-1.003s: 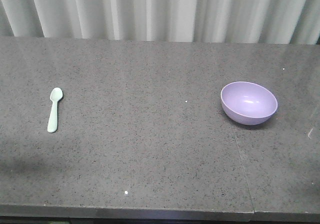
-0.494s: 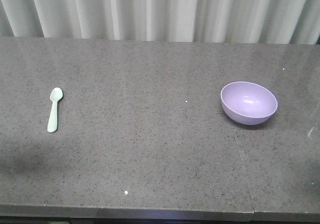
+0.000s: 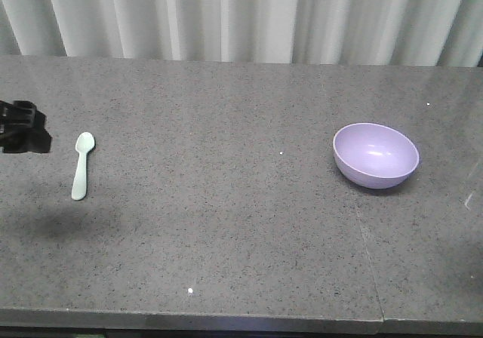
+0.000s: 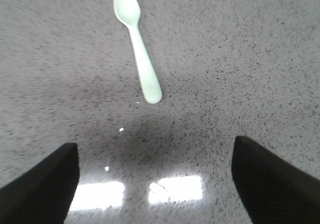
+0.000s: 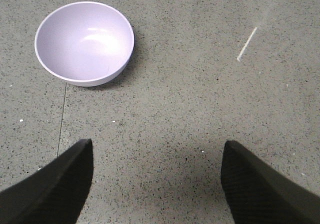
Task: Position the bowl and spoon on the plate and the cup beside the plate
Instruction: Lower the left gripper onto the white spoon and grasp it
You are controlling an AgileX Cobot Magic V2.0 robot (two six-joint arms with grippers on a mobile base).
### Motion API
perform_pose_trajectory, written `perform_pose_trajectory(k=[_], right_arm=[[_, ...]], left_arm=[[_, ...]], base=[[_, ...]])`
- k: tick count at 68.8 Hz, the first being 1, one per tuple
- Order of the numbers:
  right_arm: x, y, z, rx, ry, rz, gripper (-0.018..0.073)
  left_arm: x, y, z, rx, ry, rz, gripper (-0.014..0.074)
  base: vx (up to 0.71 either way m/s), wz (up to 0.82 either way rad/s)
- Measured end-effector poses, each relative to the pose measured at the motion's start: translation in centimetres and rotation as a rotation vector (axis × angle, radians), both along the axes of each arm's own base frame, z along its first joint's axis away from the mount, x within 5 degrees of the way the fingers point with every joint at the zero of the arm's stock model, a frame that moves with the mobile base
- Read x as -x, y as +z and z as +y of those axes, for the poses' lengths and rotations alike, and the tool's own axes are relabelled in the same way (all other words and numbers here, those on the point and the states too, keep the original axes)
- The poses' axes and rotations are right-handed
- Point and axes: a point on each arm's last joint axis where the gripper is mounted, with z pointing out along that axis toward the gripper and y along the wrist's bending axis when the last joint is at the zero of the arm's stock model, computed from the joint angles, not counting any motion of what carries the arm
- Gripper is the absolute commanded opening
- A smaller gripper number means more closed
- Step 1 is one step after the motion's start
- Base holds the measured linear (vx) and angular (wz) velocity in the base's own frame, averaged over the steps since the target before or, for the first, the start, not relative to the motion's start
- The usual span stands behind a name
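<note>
A: Left wrist view, what's there and how many?
B: Nearest, the left gripper (image 4: 156,144) over the countertop (image 4: 240,84). Its two dark fingers (image 4: 45,184) are spread wide with nothing between them. Beyond the tips is one spoon (image 4: 137,44), pale mint, lying flat on the stone. The handle end is nearer the gap, the scoop at the far end. No contact.
A: Right wrist?
B: Same story for the right gripper (image 5: 157,142): fingers far apart, gripping nothing. Farther out, toward the left finger's side, sits one bowl (image 5: 84,43), lavender, upright, empty. One thin seam (image 5: 62,114) runs from below the bowl toward the fingers. One pale streak (image 5: 247,44) lies far right; scratch or reflection, can't tell.
A: Front camera?
B: One white speck (image 3: 190,290) near the front edge. Mid-table, the spoon is on the left and the bowl on the right, well apart. The left gripper's dark body shows at the left edge, near the scoop. Farthest back hangs one pleated pale curtain (image 3: 241,17).
</note>
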Motion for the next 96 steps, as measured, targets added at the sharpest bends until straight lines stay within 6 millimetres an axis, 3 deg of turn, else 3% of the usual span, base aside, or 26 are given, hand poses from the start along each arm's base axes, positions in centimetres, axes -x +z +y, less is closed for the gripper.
perform_pose_trajectory(k=[17, 39, 47, 64, 96], right_arm=[[0.0, 0.0, 0.0, -0.002, 0.001, 0.000, 0.0527], [0.0, 0.0, 0.0, -0.004, 0.001, 0.000, 0.0527], [0.0, 0.0, 0.0, -0.004, 0.001, 0.000, 0.0527], [0.0, 0.0, 0.0, -0.004, 0.000, 0.000, 0.0527], [0.0, 0.0, 0.0, -0.006, -0.002, 0.000, 0.0527]], left_arm=[[-5.3, -5.3, -1.4, 0.022, 0.044, 0.103, 0.0585], [-11.2, -6.9, -1.2, -0.049, 0.105, 0.148, 0.0585], [-12.8, -8.4, -1.3, -0.062, 0.112, 0.190, 0.0585], [-14.3, -11.7, -1.4, -0.070, 0.115, 0.256, 0.0585], [-15.1, -13.8, -1.5, -0.073, 0.116, 0.276, 0.0557]], base=[[0.00, 0.00], [0.00, 0.00], [0.00, 0.00], [0.00, 0.00], [0.00, 0.00]])
